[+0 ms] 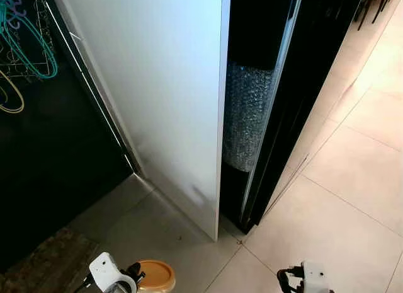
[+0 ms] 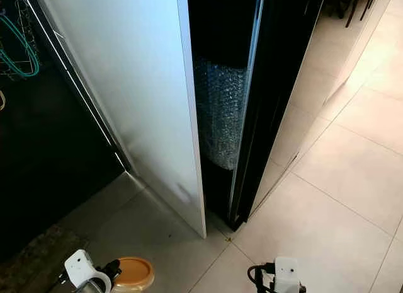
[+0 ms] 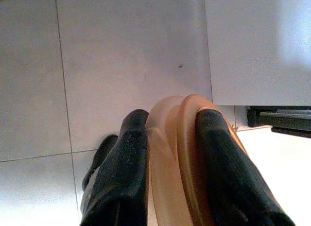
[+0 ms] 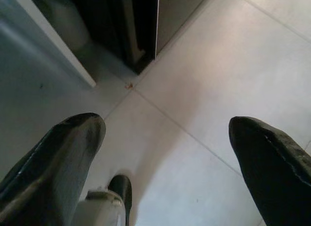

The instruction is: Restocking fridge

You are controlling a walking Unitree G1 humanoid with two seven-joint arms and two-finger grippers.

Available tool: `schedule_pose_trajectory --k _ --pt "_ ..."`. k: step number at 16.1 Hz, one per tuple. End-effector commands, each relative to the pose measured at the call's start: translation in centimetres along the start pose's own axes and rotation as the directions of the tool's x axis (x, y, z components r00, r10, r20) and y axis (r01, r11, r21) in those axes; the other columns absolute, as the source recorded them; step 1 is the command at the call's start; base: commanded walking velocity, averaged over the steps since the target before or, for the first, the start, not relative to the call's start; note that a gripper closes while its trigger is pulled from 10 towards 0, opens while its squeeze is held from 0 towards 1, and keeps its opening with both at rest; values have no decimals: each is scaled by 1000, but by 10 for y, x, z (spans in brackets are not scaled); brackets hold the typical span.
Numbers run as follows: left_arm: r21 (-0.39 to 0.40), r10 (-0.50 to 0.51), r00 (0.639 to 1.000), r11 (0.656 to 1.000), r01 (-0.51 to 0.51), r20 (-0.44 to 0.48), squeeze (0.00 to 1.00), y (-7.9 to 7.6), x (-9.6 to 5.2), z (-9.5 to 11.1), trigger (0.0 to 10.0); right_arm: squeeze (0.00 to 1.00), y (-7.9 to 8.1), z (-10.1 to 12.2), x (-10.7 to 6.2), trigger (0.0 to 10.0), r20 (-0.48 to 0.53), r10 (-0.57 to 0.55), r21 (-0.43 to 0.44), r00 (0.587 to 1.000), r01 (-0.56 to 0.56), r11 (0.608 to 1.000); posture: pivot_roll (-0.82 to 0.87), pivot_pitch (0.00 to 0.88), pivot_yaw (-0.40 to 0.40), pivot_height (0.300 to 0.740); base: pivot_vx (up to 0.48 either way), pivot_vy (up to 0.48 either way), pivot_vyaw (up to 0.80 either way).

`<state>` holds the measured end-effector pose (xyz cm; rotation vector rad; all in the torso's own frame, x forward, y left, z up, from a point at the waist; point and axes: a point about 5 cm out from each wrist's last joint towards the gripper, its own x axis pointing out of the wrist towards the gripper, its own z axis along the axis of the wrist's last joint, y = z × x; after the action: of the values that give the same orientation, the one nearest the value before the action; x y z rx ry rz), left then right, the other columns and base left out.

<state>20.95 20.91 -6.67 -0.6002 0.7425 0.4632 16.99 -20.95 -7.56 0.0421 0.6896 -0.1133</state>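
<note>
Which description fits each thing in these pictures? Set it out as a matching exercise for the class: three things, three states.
Things:
1. left gripper
2. right gripper
3. bubble wrap

States:
a. fingers spread apart, nothing between them
b. standing in the dark gap behind the white panel
c. closed on an orange disc-shaped lid

Pairs: 1-c, 2-a, 3-b

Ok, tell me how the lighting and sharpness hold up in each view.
Eye views: sharp, sunlit tile floor on the right; the gap behind the white panel is deep black apart from the bubble wrap. Left wrist view: left gripper and the orange disc it clamps are soft; panel glares. Right wrist view: right gripper fingers fairly sharp, floor blurrier.
</note>
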Motion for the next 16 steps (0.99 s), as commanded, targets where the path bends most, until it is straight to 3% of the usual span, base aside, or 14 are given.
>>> schedule_pose_trajectory --k 1,2,4,9,12,16 --pt "6 11 1000 1000 -10 -24 0 5 -2 -7 10000 0 1 10 2 10000 61 -13 7 998 13 1000 -100 69 38 740 0 0 0" --pt "8 10 1000 1000 -10 -26 0 5 -2 -8 10000 0 8 83 23 10000 300 8 -9 954 -5 1000 -104 67 39 740 0 0 0" --pt "12 9 1000 1000 -9 -28 0 5 -2 -8 10000 0 13 121 27 10000 418 25 -14 908 -22 1000 -107 63 38 740 0 0 0" --pt "24 -1 1000 1000 1 -30 0 4 -2 -10 10000 0 22 117 21 10000 480 59 -5 875 -65 998 -109 56 40 740 0 0 0" --pt "24 0 1000 1000 1 -26 0 4 -2 -8 10000 0 28 134 20 10000 534 91 16 840 -118 993 -113 71 41 740 0 0 0" --pt "30 1 1000 1000 0 -31 0 4 -2 -8 10000 0 27 132 20 10000 530 73 27 845 -103 994 -108 80 43 740 0 169 0"
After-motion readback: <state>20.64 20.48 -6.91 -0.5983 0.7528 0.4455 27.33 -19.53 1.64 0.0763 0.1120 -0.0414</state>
